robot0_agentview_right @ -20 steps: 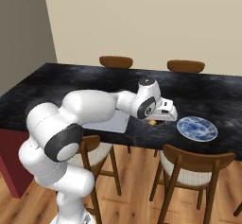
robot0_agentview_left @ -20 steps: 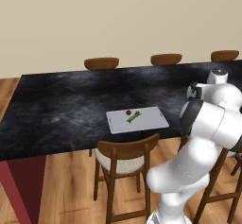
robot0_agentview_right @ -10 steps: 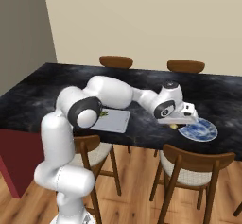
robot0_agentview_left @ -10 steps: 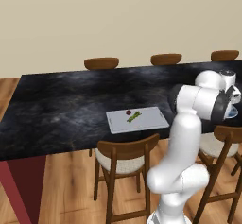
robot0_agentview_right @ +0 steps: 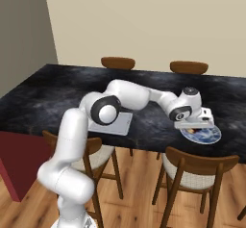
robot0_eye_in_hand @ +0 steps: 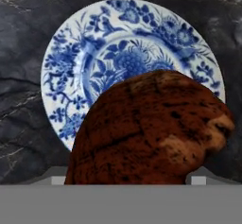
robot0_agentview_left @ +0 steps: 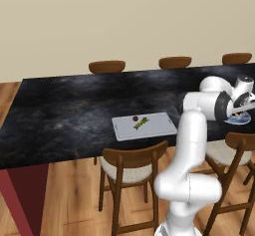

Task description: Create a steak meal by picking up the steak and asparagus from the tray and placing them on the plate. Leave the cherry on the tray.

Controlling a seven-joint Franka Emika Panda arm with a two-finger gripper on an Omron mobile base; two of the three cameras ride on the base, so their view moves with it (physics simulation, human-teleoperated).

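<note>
A dark marble counter point(robot0_agentview_left: 74, 110) stands on wood flooring point(robot0_agentview_left: 64, 205), ringed by wooden chairs point(robot0_agentview_left: 132, 168), before a beige wall point(robot0_agentview_left: 124, 21).

A long black marble-patterned countertop point(robot0_agentview_left: 74, 110) carries two things directly. A flat grey-white rectangular tray point(robot0_agentview_left: 158, 126) with rounded corners lies near the front edge, about midway along. A round blue-and-white patterned plate point(robot0_agentview_right: 209, 134) sits by the front edge, towards the right end.

1. Readable text, labels, brands, numbers, signs: none in any view.
2. Plate point(robot0_eye_in_hand: 71, 76): blue floral pattern only; no lettering.
3. Tray point(robot0_agentview_left: 154, 127), near the counter's point(robot0_agentview_left: 64, 110) front edge: unmarked.
4. Robot arm point(robot0_agentview_right: 139, 95): plain white shells, no markings legible.
</note>
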